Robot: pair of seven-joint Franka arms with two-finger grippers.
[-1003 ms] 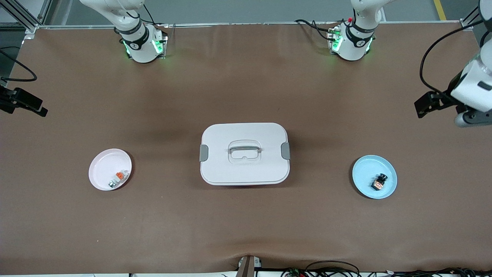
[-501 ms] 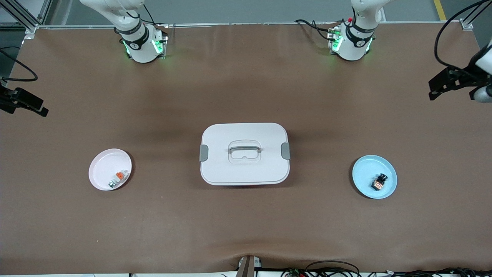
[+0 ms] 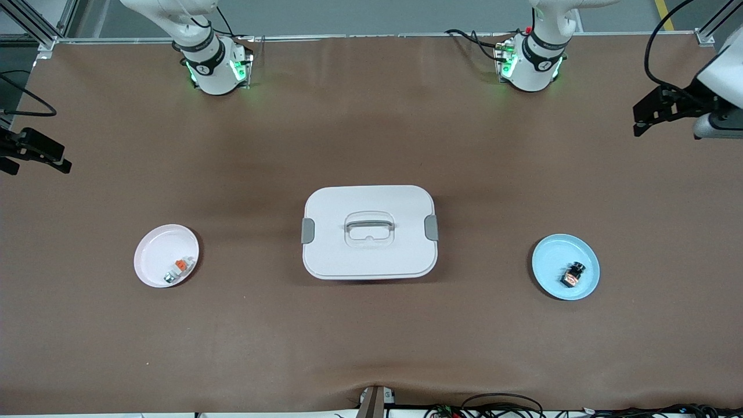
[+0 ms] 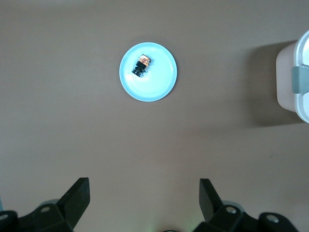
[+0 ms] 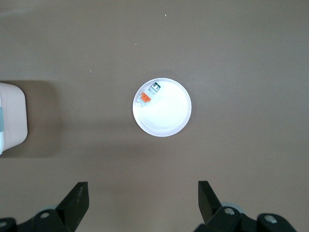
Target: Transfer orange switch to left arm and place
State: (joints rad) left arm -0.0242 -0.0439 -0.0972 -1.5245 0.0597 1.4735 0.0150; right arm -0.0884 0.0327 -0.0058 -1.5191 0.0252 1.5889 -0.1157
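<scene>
The orange switch [image 3: 572,274], a small clear piece with an orange part, lies on a pale pink plate toward the right arm's end of the table. The right wrist view shows the switch [image 4: 141,66] on that plate [image 4: 159,82]. The white box [image 3: 336,255] with grey latches stands mid-table, lid on. My left gripper [image 3: 653,113] hangs high over bare table at its end, open and empty, as the left wrist view [image 4: 145,186] shows. My right gripper [image 3: 35,154] hangs over the right arm's end, open and empty in its wrist view [image 5: 143,186].
A blue plate toward the left arm's end holds a small black-and-copper piece. The left wrist view shows the plate [image 5: 169,118]. The box's edge shows in both wrist views [image 4: 289,82] [image 5: 12,116].
My left gripper has moved away from the front camera, toward the bases' side of the table. The right gripper has barely shifted. The switch, plates and box have not moved.
</scene>
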